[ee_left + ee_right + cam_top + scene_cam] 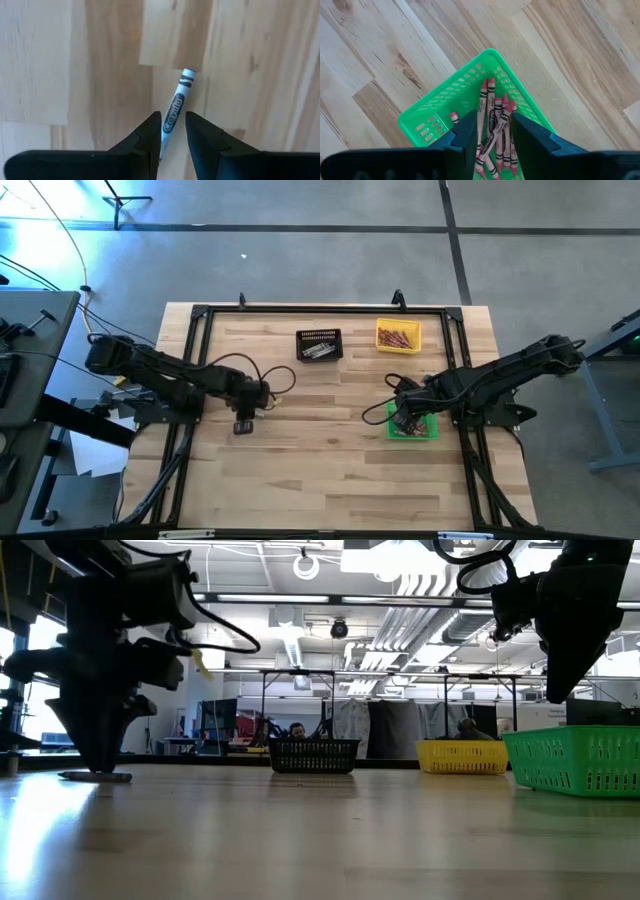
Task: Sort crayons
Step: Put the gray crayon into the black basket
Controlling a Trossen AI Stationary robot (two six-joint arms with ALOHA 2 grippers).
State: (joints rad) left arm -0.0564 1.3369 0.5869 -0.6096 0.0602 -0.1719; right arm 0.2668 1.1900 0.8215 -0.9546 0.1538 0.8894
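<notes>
A grey crayon (176, 107) lies flat on the bare wood left of the table's middle; it also shows in the low view (96, 776). My left gripper (173, 131) points down over it, open, with one finger on each side of the crayon's near half; it shows in the high view (243, 425). My right gripper (494, 135) is open and empty, hanging above the green bin (445, 117). Several reddish-pink crayons (492, 125) lie in that bin.
A black bin (319, 345) with grey crayons and a yellow bin (398, 336) with orange-brown crayons stand near the table's far edge. The green bin (428, 428) stands at the right, under my right gripper (402, 420). A black frame (190, 340) borders the table.
</notes>
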